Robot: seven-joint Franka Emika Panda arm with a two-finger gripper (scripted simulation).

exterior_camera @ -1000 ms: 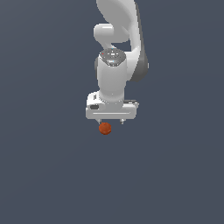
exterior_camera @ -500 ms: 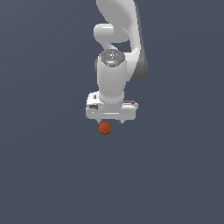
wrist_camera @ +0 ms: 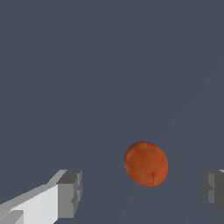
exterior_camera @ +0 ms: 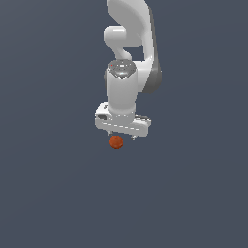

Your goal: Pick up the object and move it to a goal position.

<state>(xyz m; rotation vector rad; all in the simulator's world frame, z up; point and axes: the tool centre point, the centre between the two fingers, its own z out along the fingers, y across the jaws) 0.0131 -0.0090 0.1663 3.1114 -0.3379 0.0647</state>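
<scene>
Below the white gripper (exterior_camera: 124, 136) sits the ball (exterior_camera: 116, 142), small, orange-red and faintly mottled. It is round, so it has no long axis and points no particular way; a short dark nick on its skin faces the wrist camera, low on the side. No brand, label or writing can be read on the ball or on the arm (exterior_camera: 131, 58).

On the wrist view, the ball (wrist_camera: 146, 163) lies between the two fingers (wrist_camera: 70, 193), closer to the one at the picture's edge than to the other, with open gaps on both sides. The fingers stand wide apart and hold nothing; neither touches the ball.

From the exterior view, the ball shows just under the gripper's body, toward the exterior view's left of its middle, and the finger tips are mostly hidden behind the gripper's wide white bar. The ball seems to rest on the dark grey-blue surface (exterior_camera: 58, 193), though no shadow or edge makes the contact plain. The arm rises straight above the gripper, its wrist pointing down at the surface.
</scene>
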